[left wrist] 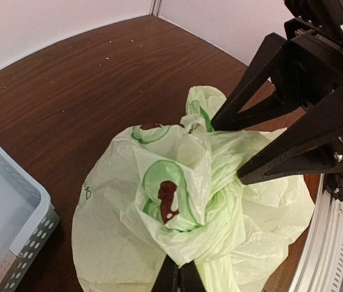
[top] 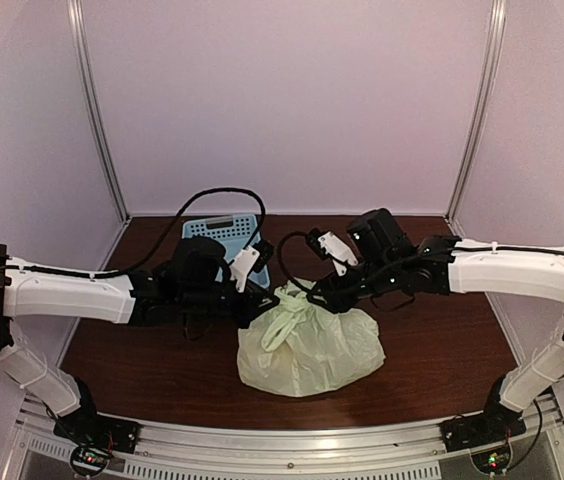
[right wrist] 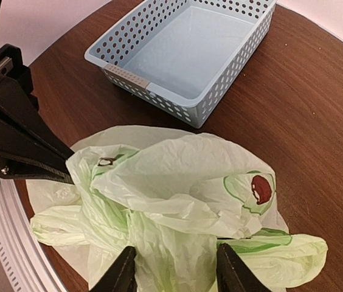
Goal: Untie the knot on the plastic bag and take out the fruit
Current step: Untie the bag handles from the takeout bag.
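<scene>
Plastic: one bag [top: 307, 350], one basket [top: 217, 228]

Lab test booth: plain white walls [top: 282, 100], aluminium posts [top: 97, 110], brown table [top: 442, 340].

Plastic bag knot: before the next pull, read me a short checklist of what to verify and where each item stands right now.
1. First grip: left gripper shut on the plastic bag, ok.
2. Second grip: right gripper fingers straddle the bunched plastic; real pinch, cannot tell.
3. The knot undone: not ok, handles bunched together.
4. Bag resting on the table: ok.
5. The basket apart from the bag: ok.
6. The fruit inside: cannot tell, hidden by the plastic.
</scene>
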You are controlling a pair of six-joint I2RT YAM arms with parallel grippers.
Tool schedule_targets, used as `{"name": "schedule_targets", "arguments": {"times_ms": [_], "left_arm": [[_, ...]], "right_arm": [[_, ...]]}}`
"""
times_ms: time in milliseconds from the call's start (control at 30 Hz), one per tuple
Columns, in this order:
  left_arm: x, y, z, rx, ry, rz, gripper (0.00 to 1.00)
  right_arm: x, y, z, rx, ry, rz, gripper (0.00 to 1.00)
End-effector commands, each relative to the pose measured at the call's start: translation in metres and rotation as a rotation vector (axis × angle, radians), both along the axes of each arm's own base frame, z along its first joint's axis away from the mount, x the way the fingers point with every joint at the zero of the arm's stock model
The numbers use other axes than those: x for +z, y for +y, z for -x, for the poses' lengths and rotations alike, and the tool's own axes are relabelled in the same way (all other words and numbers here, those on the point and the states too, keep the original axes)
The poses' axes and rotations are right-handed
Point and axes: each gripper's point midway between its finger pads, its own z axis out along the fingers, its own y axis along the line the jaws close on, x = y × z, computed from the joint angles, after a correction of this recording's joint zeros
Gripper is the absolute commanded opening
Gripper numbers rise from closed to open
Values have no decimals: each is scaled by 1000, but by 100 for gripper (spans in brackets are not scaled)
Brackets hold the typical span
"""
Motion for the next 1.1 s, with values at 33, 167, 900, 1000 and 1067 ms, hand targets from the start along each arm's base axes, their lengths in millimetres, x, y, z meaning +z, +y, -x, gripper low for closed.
{"name": "schedule_targets", "arguments": {"times_ms": [33,167,900,1000,1067], "left_arm": [[15,1,-4,10,-37,41,0],[13,2,-4,12,-35,36,0],[-3,38,-29,227,-15,-45,0],[-4,39,-28,225,-10,-43,0],[-6,40,-29,225,-7,-54,0]], "right_arm": [[-9,10,4,19,21,-3,38],[-6,10,3,11,9,-9,25],[7,-20,-5,-113,-59,4,0],[7,-25,-4,-128,-60,1,0],[7,-27,-4,-136,-62,-2,0]]}}
